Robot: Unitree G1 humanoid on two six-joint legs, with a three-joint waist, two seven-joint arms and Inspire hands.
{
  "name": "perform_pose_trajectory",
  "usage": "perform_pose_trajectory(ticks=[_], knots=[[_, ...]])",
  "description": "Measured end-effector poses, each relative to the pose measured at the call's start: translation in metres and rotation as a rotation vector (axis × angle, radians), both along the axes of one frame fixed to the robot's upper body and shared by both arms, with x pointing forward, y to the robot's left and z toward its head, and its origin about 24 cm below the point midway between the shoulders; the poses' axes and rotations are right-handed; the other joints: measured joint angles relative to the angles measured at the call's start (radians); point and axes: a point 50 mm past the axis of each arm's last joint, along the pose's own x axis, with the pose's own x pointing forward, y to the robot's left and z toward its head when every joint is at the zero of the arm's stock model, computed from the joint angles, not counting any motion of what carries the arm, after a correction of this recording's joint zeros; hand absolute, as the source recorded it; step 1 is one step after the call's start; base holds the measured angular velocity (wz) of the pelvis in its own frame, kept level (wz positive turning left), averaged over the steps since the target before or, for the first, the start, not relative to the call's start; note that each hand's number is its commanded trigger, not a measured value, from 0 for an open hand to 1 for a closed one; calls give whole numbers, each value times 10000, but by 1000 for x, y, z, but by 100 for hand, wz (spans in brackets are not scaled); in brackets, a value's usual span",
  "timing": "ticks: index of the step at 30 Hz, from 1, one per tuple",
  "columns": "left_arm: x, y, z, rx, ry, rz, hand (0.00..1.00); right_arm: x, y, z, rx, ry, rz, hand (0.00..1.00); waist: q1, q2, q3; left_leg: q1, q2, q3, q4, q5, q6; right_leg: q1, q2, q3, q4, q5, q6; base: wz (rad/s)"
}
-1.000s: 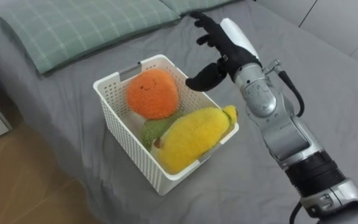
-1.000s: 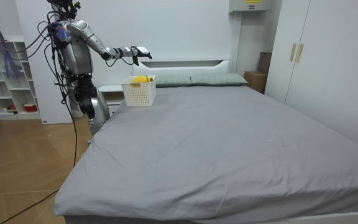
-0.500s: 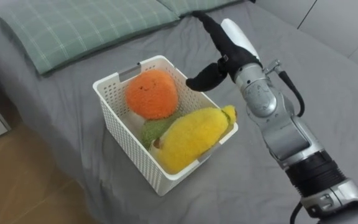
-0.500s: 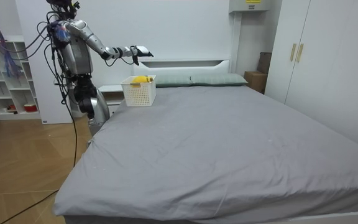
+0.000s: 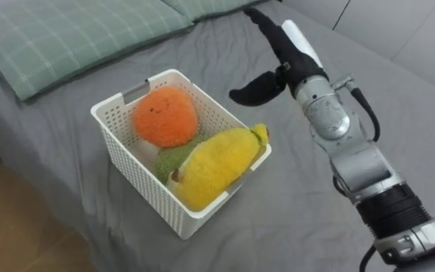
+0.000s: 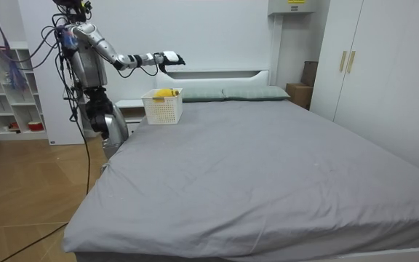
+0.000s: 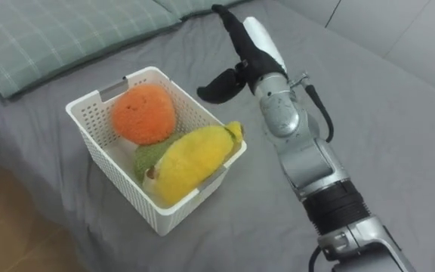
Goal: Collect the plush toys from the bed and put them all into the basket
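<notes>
Reaching out over the bed, the right hand is spread: fingers straight and pointing away from the robot, thumb stuck out sideways toward the basket. It holds nothing and touches nothing. In the room view the hand sits raised above the basket, arm stretched out roughly level.

The white slotted basket stands on the grey sheet near the bed's edge, just below and to the left of the hand. Three plush toys are in it: an orange toy at the far side, a yellow toy lying along the near right side with its tip over the rim, and a green toy wedged between them, mostly covered. No toys are visible loose on the sheet.

A green checked pillow lies beyond the basket at the head of the bed.

In the room view the robot stands upright at the bed's head corner, on the room view's left, beside a nightstand, with a shelf behind it and a wardrobe on the room view's right.
</notes>
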Motion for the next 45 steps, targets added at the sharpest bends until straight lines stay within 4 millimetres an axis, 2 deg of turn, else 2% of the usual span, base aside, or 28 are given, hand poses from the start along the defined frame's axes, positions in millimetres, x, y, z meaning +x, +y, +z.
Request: perform_pose_trajectory(ticks=[2, 3, 4, 6, 7, 8, 10, 11, 13, 17, 18, 20, 21, 23, 25, 26, 27, 29, 31, 32, 35, 37, 38, 40, 41, 43, 45], knots=[[-2, 0, -1, -28, 56, 15, 0, -1, -9, -1, 349, -18, -368, 0, -106, 49, -33, 48, 35, 132, -58, 1, 2, -32, 8, 116, 6, 3, -4, -22], [-5, -1, -2, -56, 134, 26, 0, -1, -13, -1, 431, -80, -595, 0, -222, 147, -30, 106, 67, 245, -66, 0, 4, -31, 19, 187, 11, 13, -12, -23], [-8, -1, -2, -76, 179, 52, 0, -1, -18, 1, 596, -193, -761, 0, -471, 162, -90, 114, 90, 316, -67, -10, 14, -52, 17, 191, 10, 17, -14, -18], [-7, -3, -3, -136, 115, 52, 0, 0, -30, 7, 841, -558, -1188, 0, -693, 256, -118, 139, 132, 520, -153, -17, 23, -145, 20, 326, 10, 18, -14, -23], [-7, -4, -3, -152, 80, 43, 0, -1, -38, 11, 1030, -783, -1473, 0, -783, 296, -191, 171, 163, 672, -267, 0, 24, -208, 23, 447, 25, 27, -24, -37], [-6, -4, -3, -160, 42, 31, 0, -1, -41, 13, 1125, -909, -1609, 0, -840, 319, -205, 205, 174, 733, -285, 8, 25, -221, 29, 518, 24, 30, -26, -35], [-7, -5, -5, -258, 47, 19, 0, -3, -57, 19, 1461, -1348, -2220, 0, -1296, 410, -253, 450, 179, 925, -393, 8, 27, -119, 34, 647, 10, 31, -28, -23], [-7, -6, -5, -279, 51, 13, 0, -3, -61, 20, 1509, -1444, -2406, 0, -1403, 419, -250, 516, 185, 988, -439, 8, 27, -94, 38, 711, -1, 31, -28, -24], [-7, -7, -6, -305, -30, 0, 0, -9, -77, 21, 1649, -1697, -3039, 0, -1892, 422, -255, 683, 219, 1177, -604, 0, 32, -58, 59, 868, -17, 31, -28, -23], [-7, -7, -5, -329, -310, 133, 0, -29, -100, 11, 2240, -1863, -3994, 0, -2434, 437, -248, 879, 304, 1575, -691, -64, 18, -57, 108, 1122, -12, 31, -27, -31], [-7, -7, -5, -355, -429, 264, 0, -38, -111, 4, 2312, -1776, -4409, 0, -2600, 450, -252, 961, 319, 1639, -746, -87, 13, -37, 129, 1193, -11, 31, -27, -28], [-9, -4, -4, -344, -638, 515, 0, -53, -129, -8, 2424, -1620, -5213, 0, -2657, 476, -232, 1116, 377, 1896, -842, -121, -3, -45, 180, 1469, -10, 33, -28, -41], [-13, -1, -5, -289, -585, 643, 0, -63, -140, -16, 2471, -1511, -5755, 0, -2729, 524, -199, 1209, 443, 2086, -842, -184, -25, -29, 219, 1564, 9, 39, -34, -47], [-28, 0, -6, -248, -346, 831, 0, -78, -154, -27, 2595, -1381, -6473, 0, -2945, 606, -227, 1233, 491, 2210, -839, -259, -54, -40, 259, 1665, 9, 42, -37, -36], [-42, 1, -7, -250, -60, 953, 0, -98, -174, -37, 3024, -1339, -7623, 0, -3370, 699, -241, 1285, 543, 2456, -848, -296, -74, -90, 302, 1775, 13, 45, -42, -21], [-44, 1, -7, -230, -27, 997, 0, -103, -178, -39, 3063, -1318, -7876, 0, -3436, 714, -242, 1285, 552, 2463, -852, -299, -79, -94, 310, 1776, 13, 45, -42, -13], [-48, 3, -7, -174, 80, 1049, 0, -111, -185, -44, 3227, -1284, -8324, 0, -3645, 715, -241, 1308, 585, 2521, -859, -316, -107, -108, 344, 1836, 12, 46, -44, -20], [-56, 6, -7, -50, 245, 1241, 0, -126, -193, -55, 3243, -1053, -8879, 0, -3755, 709, -241, 1409, 674, 2705, -919, -353, -169, -81, 429, 1987, 3, 52, -56, -24], [-65, 8, -6, 13, 370, 1473, 0, -147, -206, -74, 3459, -551, -9838, 0, -3981, 685, -222, 1477, 739, 2796, -921, -384, -218, -56, 478, 2006, -6, 52, -57, -13], [-67, 8, -6, 24, 402, 1492, 0, -152, -209, -78, 3497, -418, -10125, 0, -4019, 686, -222, 1476, 756, 2845, -922, -393, -227, -77, 488, 2022, -5, 52, -57, -20], [-73, 10, -6, 132, 526, 1733, 0, -183, -217, -112, 3814, 727, -11425, 0, -4151, 663, -223, 1481, 821, 2982, -923, -440, -283, -103, 566, 2202, -18, 58, -110, -15], [-75, 10, -6, 200, 549, 1867, 0, -215, -221, -143, 4283, 1969, -12685, 0, -4229, 629, -214, 1529, 816, 2981, -897, -451, -299, -111, 572, 2225, -29, -7, -217, 0], [-76, 10, -6, 208, 550, 1906, 0, -223, -221, -151, 4395, 2271, -13062, 0, -4244, 575, -192, 1535, 815, 2981, -891, -451, -300, -113, 570, 2225, -29, -16, -231, 0], [-77, 9, -6, 182, 547, 2037, 0, -253, -216, -178, 5154, 3320, -14510, 0, -4376, 630, -197, 1554, 810, 2974, -898, -452, -304, -100, 574, 2252, -21, -43, -268, 0], [-78, 9, -6, 163, 557, 2129, 0, -259, -214, -183, 5381, 3540, -14812, 0, -4422, 675, -220, 1568, 808, 2973, -905, -452, -305, -89, 573, 2258, -22, -47, -270, 0], [-81, 9, -6, 168, 635, 2306, 0, -291, -208, -207, 5614, 4779, -16161, 0, -4505, 705, -212, 1595, 807, 2969, -923, -454, -307, -70, 576, 2242, -30, -49, -271, 0], [-83, 6, -7, 166, 666, 2359, 0, -314, -201, -219, 5867, 5457, -17117, 0, -4516, 765, -218, 1582, 807, 2977, -925, -454, -307, -125, 572, 2249, 4, -62, -280, -5]])
